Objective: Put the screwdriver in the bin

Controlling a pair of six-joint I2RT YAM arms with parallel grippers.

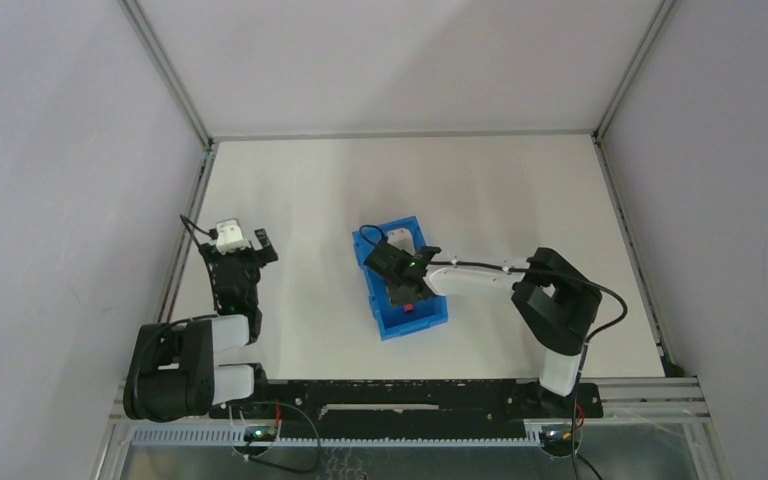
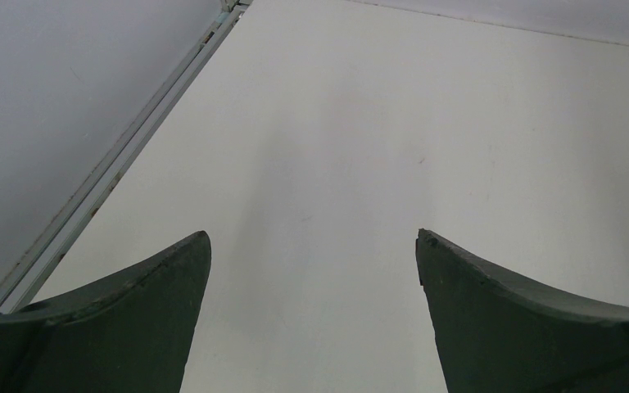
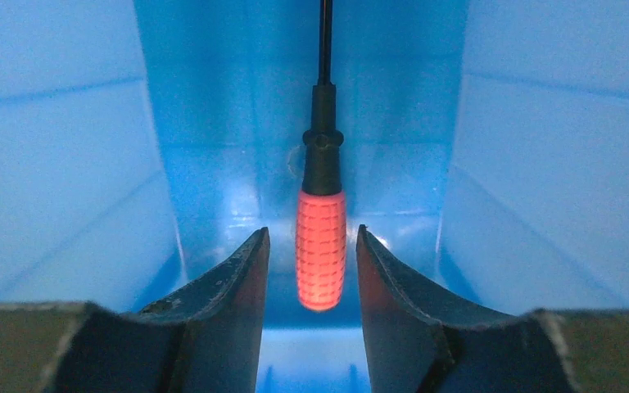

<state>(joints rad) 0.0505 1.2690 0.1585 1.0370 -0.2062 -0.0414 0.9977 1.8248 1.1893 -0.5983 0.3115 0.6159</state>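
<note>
Right wrist: screwdriver (image 3: 321,254) sits inside bin (image 3: 65,164), btwn parted jaws of right gripper (image 3: 311,232), shaft pointing away; left gripper (image 2: 314,235) spread, empty.

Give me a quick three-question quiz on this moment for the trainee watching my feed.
1. True or false: the left gripper holds the screwdriver.
2. Pick one. The right gripper is: A) beside the left gripper, B) down inside the bin, C) folded back at its own base.
3. Which part of the screwdriver lies between the right gripper's fingers, and do they touch it?

Key
1. False: its jaws stand open with nothing between them.
2. B.
3. The red handle. A gap shows on each side, so it is not clamped.
</note>
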